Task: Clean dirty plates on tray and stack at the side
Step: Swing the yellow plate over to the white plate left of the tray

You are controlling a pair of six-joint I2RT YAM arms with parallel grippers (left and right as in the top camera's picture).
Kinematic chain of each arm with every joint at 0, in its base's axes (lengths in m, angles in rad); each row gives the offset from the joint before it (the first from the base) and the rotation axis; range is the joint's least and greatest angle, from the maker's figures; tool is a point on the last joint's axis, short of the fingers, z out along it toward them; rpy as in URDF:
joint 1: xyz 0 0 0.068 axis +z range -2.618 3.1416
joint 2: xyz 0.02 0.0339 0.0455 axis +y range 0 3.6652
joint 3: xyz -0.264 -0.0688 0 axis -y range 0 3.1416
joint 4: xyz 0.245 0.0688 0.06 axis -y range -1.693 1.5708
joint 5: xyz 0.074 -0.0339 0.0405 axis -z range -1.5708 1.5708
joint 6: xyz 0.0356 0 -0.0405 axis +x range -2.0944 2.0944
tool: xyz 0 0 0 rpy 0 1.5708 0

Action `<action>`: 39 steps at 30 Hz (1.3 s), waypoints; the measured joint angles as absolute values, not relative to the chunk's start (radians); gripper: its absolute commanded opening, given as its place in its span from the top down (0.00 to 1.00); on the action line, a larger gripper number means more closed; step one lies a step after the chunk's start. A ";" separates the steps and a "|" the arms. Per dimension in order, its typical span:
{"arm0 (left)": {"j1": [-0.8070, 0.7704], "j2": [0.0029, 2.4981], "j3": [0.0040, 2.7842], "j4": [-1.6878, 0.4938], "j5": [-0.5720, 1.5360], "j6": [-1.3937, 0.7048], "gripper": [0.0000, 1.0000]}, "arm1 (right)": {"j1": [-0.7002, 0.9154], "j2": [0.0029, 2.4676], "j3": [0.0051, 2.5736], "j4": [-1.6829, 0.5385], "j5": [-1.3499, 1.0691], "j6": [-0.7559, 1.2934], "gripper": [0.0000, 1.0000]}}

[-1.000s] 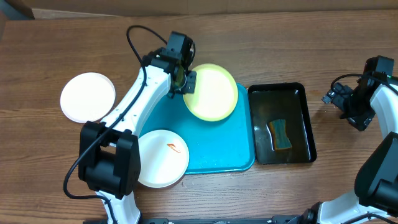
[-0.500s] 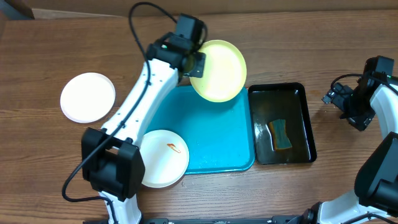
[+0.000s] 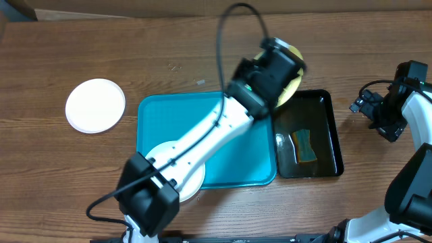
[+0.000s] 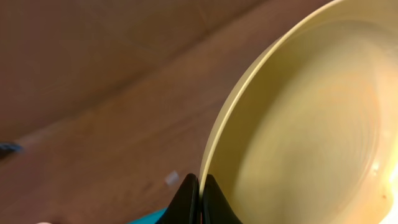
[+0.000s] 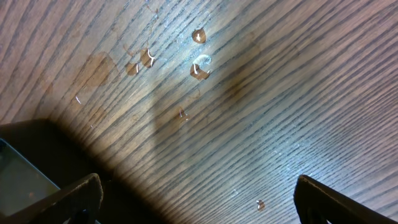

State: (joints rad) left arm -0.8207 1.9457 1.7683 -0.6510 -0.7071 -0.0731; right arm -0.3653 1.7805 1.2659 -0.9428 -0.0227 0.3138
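Above the far-left corner of the black tub (image 3: 335, 128), the left jaws are clamped on the rim of the yellow-green plate (image 4: 311, 112), holding it in the air, clear of the tray (image 3: 152, 115). The step in hand looks like bringing this plate to the water for washing. Next, I judge, it must be lowered over the tub so the sponge (image 3: 304, 146) can reach it. The right jaws stand apart and empty over the wet bench (image 5: 249, 93) beside the tub. A white plate (image 3: 194, 181) sits at the tray's near-left corner, partly under the arm. The other white plate (image 3: 95, 105) lies on the bench, well left.
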 measured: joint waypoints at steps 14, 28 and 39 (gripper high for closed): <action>-1.041 1.946 1.771 -0.293 -1.132 0.339 0.96 | -0.365 1.781 1.266 -0.943 -0.023 0.314 0.00; -1.054 1.946 1.772 -0.145 -1.191 0.518 0.96 | -0.365 1.781 1.266 -0.943 -0.023 0.313 0.00; -0.997 1.951 1.785 -0.720 -0.847 -0.048 0.96 | -0.365 1.781 1.266 -0.942 -0.023 0.313 0.00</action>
State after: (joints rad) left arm -0.9966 1.9511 1.7851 -0.7197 -0.8467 -0.0483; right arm -0.3653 1.7805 1.2659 -0.9424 -0.0227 0.3134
